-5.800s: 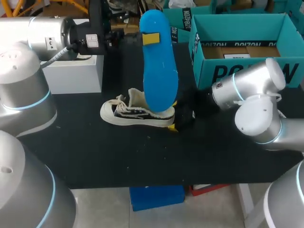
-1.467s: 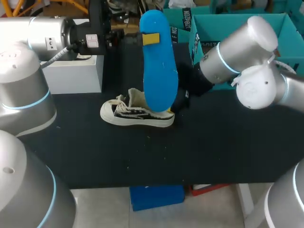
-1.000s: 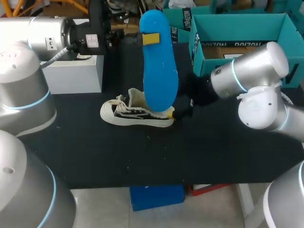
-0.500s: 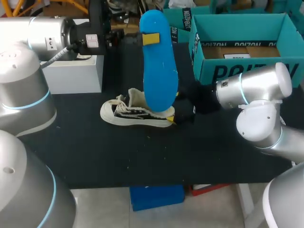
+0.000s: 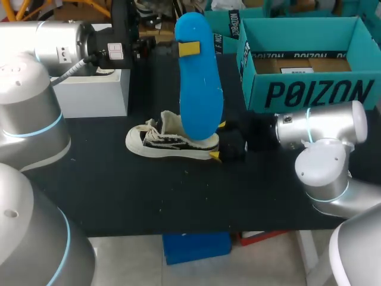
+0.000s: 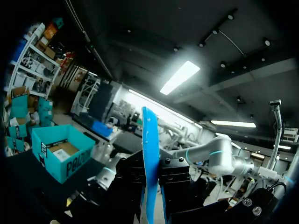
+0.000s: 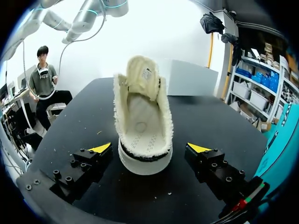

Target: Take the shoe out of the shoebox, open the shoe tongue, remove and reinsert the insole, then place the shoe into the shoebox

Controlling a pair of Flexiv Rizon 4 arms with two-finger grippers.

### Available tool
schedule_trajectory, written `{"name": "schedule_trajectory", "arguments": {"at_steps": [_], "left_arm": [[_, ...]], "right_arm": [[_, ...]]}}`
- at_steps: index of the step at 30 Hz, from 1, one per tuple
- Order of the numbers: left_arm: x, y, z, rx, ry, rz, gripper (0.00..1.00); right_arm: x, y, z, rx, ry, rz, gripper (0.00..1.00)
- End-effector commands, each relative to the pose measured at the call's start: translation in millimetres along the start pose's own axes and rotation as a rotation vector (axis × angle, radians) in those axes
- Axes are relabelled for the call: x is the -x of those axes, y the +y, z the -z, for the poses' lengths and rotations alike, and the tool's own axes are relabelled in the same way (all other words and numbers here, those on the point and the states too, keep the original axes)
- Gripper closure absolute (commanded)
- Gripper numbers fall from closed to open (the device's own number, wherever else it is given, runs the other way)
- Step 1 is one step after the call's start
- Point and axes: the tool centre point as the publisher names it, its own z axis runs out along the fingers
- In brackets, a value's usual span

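The shoe [image 5: 171, 143] lies on its sole on the black table [image 5: 178, 196], near the middle, toe to the left and heel to the right. It is out of its box. The tongue [image 7: 141, 71] stands pulled up, so the opening is bare down to the inner sole bed. The right gripper [image 5: 219, 141] sits low at the heel with its jaws spread, one yellow tip on either side of the heel. As far as the wrist view shows, neither tip touches it.

Above the heel end, the left gripper [image 5: 189, 49] pinches the blue insole [image 5: 199, 89] near its upper end, and it hangs upright. I judge the first half done: shoe out, tongue opened, insole removed. Left to do are sliding the insole back in and boxing the shoe.

At the far right the teal shoebox [image 5: 309, 89] stands open. A white box [image 5: 95, 92] stands at the far left, close to the toe of the shoe. The raised tongue and the right gripper at the heel are the likeliest things to snag the insole.
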Motion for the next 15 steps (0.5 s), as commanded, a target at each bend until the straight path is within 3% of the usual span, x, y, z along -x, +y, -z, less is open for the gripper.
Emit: {"name": "schedule_trajectory", "arguments": {"at_steps": [1, 15], "left_arm": [[-0.3, 1.2, -1.3, -0.002, -0.004, -0.001, 1.00], [-0.3, 1.2, -1.3, -0.002, -0.004, -0.001, 1.00]], "right_arm": [[-0.7, -3.6, -4.2, 0.036, -0.006, 0.001, 0.00], [-0.5, -1.1, -1.6, 0.029, -0.010, 0.005, 0.00]]}}
